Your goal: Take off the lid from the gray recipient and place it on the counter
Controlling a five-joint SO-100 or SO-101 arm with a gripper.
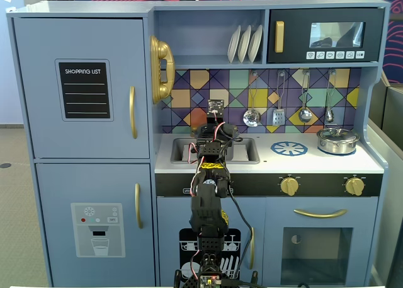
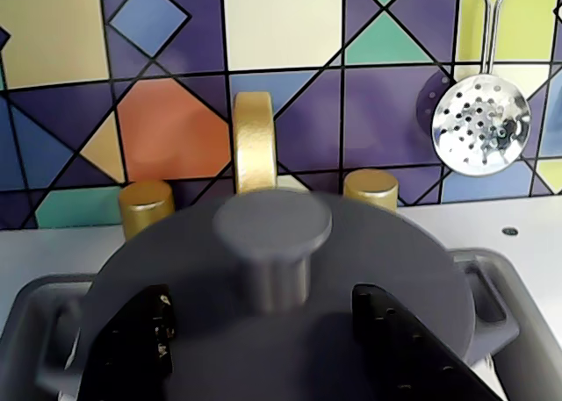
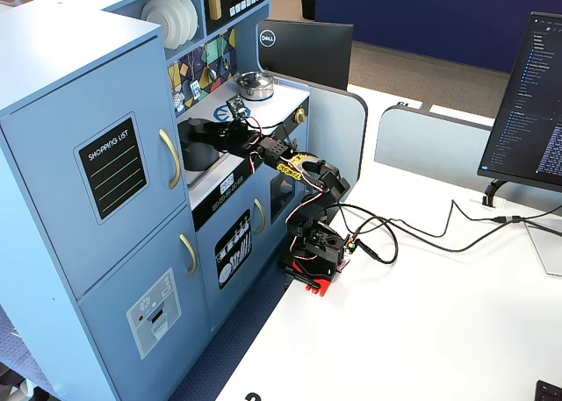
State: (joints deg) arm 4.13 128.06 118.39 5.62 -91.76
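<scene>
— Closest to us in the wrist view is the lid [image 2: 176, 269], a dark-gray disc filling the lower half of that picture, with its knob [image 2: 273, 243] standing up in the middle.

— And we see the gripper [image 2: 274, 340] with its jaws apart, one black finger [image 2: 132, 340] left of the knob and the other to its right, neither touching it. So we judge nothing is grasped yet.

— Agreed. The lid sits on the gray recipient [image 2: 492, 300], whose handles poke out at either side, and the pot itself rests down in the sink [image 2: 22, 309]. We have the approach done; closing on the knob, lifting, and setting the lid on the counter [image 1: 327, 162] are all left.

— What do the other cameras give us?

— In a fixed view from the front, we get the whole kitchen: the blue burner [image 1: 289, 149] and the shiny steel pot [image 1: 337, 140] to the right, with bare worktop around them. The arm [image 1: 211, 174] blocks the sink there, so the lid is hidden.

— In the side fixed view we see the arm [image 3: 299, 177] reaching over the counter edge, though the jaws are too small to read.

— Only the wrist view shows finger spacing, plus the gold faucet [image 2: 255, 142] just behind the lid.
</scene>
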